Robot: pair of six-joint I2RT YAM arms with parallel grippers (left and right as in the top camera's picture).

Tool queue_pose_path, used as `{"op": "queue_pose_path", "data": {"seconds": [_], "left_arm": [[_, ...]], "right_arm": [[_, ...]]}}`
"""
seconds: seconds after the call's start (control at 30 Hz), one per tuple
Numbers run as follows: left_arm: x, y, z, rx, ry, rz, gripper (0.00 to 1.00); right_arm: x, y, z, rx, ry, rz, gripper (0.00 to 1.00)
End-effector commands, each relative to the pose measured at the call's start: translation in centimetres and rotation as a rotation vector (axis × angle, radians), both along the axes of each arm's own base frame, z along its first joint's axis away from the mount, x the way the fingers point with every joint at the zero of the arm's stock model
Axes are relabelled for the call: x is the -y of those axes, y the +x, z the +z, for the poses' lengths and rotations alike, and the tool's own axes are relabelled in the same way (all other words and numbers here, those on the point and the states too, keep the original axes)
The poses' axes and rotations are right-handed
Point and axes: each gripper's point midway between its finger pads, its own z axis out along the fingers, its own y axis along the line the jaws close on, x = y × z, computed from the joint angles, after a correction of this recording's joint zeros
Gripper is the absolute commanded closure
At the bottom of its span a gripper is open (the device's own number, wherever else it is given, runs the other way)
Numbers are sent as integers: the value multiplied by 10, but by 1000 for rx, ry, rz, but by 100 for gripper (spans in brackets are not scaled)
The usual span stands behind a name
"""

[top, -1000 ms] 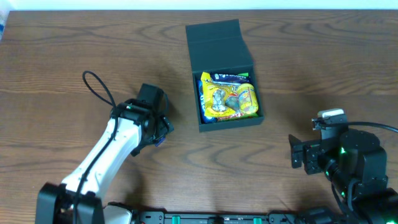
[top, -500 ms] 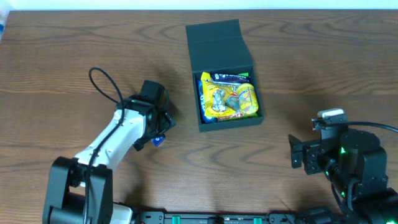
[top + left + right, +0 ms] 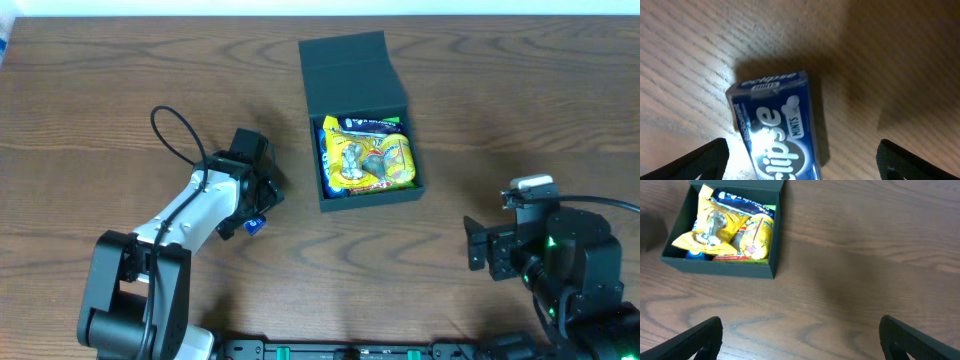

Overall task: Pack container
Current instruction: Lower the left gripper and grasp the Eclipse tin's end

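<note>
Wooden table (image 3: 500, 100) — container (image 3: 370, 200) full; left pincer (image 3: 801, 161) spread over mints (image 3: 775, 130).

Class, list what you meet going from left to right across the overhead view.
left pincer → container → right pincer

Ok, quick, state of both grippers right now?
Left gripper: open, jaws either side of the mint pack, not touching it.
Right gripper: open, holding nothing.
</note>
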Motion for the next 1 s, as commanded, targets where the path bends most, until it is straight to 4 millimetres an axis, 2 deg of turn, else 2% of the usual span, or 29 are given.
{"op": "queue_pose_path", "data": {"seconds": [0.0, 0.53, 0.7, 0.8, 0.97], "left_arm": [[-9, -2, -5, -6, 45, -13, 5], [-16, -8, -16, 0, 70, -7, 4], [-16, -5, -16, 10, 72, -6, 0], [-16, -5, -16, 13, 71, -6, 16], [-16, -5, -16, 13, 71, -6, 32]], "right_arm": [[1, 0, 0, -2, 13, -13, 1], [1, 0, 0, -2, 13, -13, 1], [1, 0, 0, -2, 13, -13, 1], [1, 0, 0, -2, 13, -13, 1], [1, 0, 0, -2, 13, -13, 1]]}}
